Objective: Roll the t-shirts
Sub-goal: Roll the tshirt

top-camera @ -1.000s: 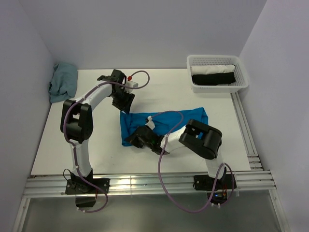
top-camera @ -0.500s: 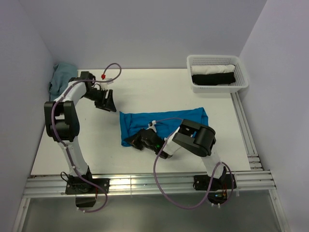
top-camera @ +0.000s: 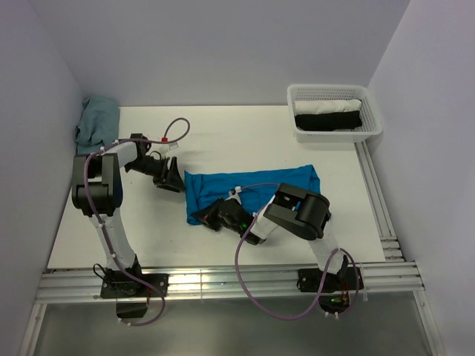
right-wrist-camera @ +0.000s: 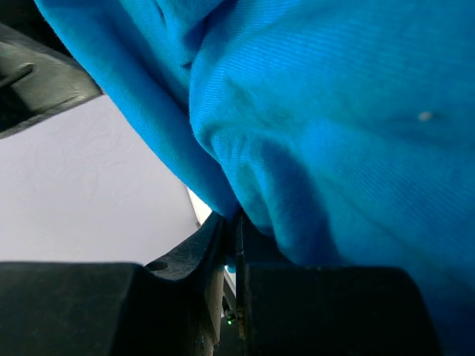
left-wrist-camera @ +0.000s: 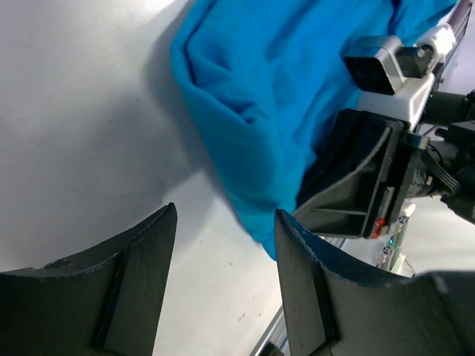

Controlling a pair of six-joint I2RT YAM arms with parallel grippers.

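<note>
Only the top view shows the whole shirt (top-camera: pixel 293 182) spread mid-frame on the surface (top-camera: pixel 245 137), a basket (top-camera: pixel 338 136) at upper right and a grey-blue cloth (top-camera: pixel 96 124) at upper left. The left wrist view shows the left jaws wide over bare surface beside the shirt's edge; the right wrist view shows the right jaws pinching a shirt fold.

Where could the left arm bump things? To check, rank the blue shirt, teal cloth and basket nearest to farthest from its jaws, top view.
1. blue shirt, mid-table, just right of the left jaws.
2. teal cloth, far left corner, against the wall.
3. basket, far right corner, clearly the farthest.
</note>
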